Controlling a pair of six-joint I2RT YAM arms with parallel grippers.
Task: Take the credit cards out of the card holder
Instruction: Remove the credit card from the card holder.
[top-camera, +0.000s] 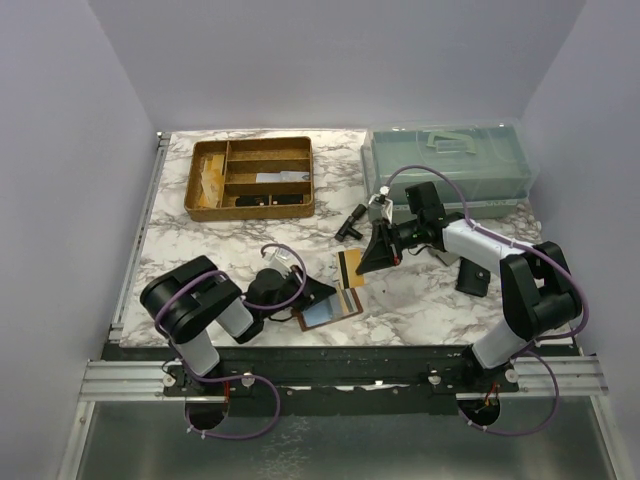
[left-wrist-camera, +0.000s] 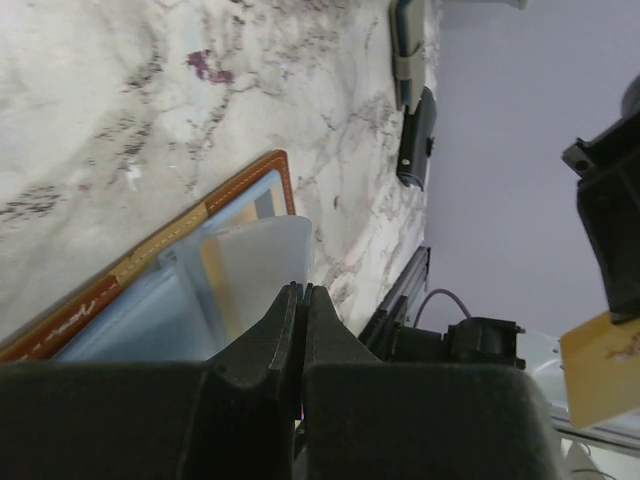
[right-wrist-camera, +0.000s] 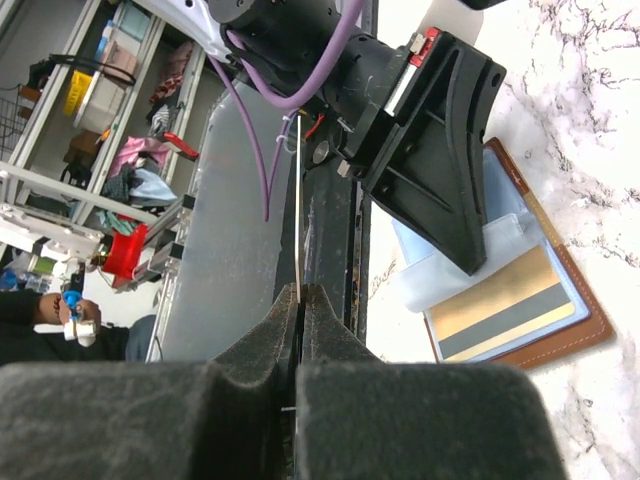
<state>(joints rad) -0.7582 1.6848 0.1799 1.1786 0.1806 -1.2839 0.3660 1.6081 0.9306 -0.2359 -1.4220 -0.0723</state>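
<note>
Right gripper (right-wrist-camera: 301, 292) pinches a tan card (top-camera: 350, 268). Left gripper (left-wrist-camera: 302, 290), closed, seemingly pins the card holder (top-camera: 328, 312) at the table's (top-camera: 420, 300) near edge.

The top camera is looking down from behind me over the whole table (top-camera: 420, 300). My wrist cameras are looking from close, left facing rightward, right facing back, both catching the card holder (left-wrist-camera: 245, 188).

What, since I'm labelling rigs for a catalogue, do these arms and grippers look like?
The left arm and right arm have bulky black joints, pale grey-white links and looping purple cables. The left gripper and right gripper are black, with tapering, matte, textured fingers.
</note>
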